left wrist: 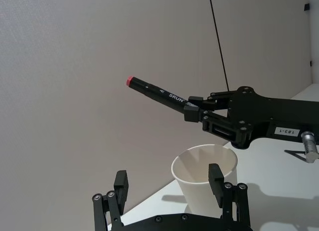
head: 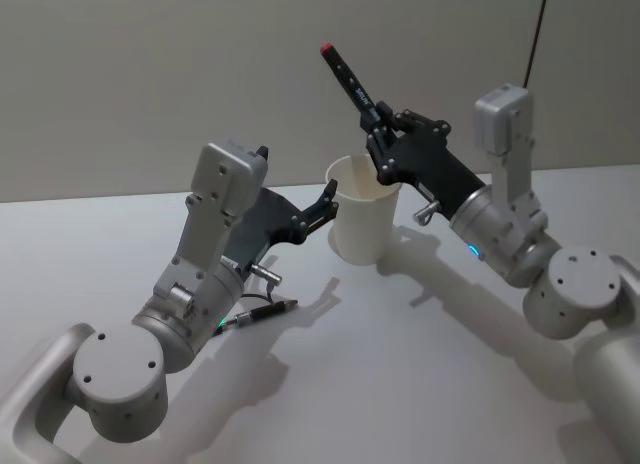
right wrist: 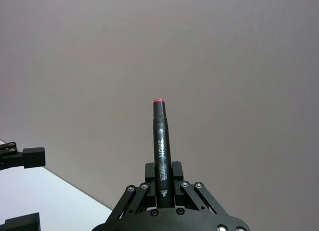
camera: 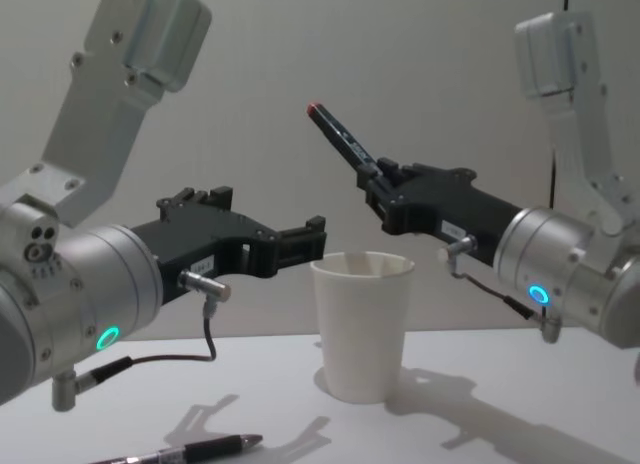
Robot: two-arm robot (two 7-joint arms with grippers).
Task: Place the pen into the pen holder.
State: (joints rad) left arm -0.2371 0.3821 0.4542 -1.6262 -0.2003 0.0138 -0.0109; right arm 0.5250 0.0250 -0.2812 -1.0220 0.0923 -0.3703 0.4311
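One pen holder [head: 362, 222] | right gripper [head: 379, 134] grips pen [head: 347, 78] above | left gripper [head: 327, 197] beside

On the black barrel of the pen [left wrist: 159, 94] we read white letters that look like "SRUN". The smaller print under them, in the right wrist view, is too small for us to read. The body of the right gripper [left wrist: 192, 110] carries a small white label [left wrist: 286, 132]. We read it as "183-1", but the digits are not certain.

The right hand [camera: 376, 182] grips the pen [camera: 338, 134] tilted above the pen holder [camera: 362, 324], left hand [camera: 305, 242] beside its rim
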